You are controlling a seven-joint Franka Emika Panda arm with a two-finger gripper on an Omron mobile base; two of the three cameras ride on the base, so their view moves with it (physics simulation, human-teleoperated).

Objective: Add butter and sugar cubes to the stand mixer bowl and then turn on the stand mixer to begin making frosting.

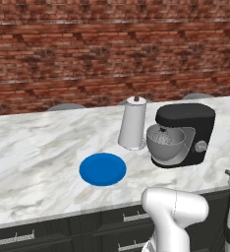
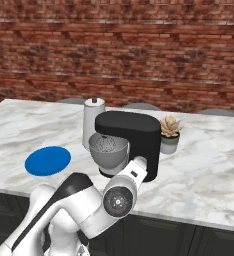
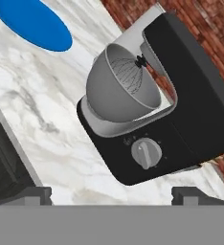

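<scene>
Marble counter [image 1: 33,147]: blue plate [image 1: 102,169], white roll [image 1: 133,123] by stand mixer [image 1: 188,134]; claw [image 3: 111,195] jaws apart, empty.

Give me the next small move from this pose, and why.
Probably ease the open pincer forward toward the silver knob on the stand mixer. The hand view looks straight at that knob, with both fingertips apart and nothing between them. The whisk sits in the stand mixer bowl.

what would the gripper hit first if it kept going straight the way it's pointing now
Probably the stand mixer: the open gripper looks along its line at the silver knob on the black side, just below the stand mixer bowl. Depth is unclear.
</scene>
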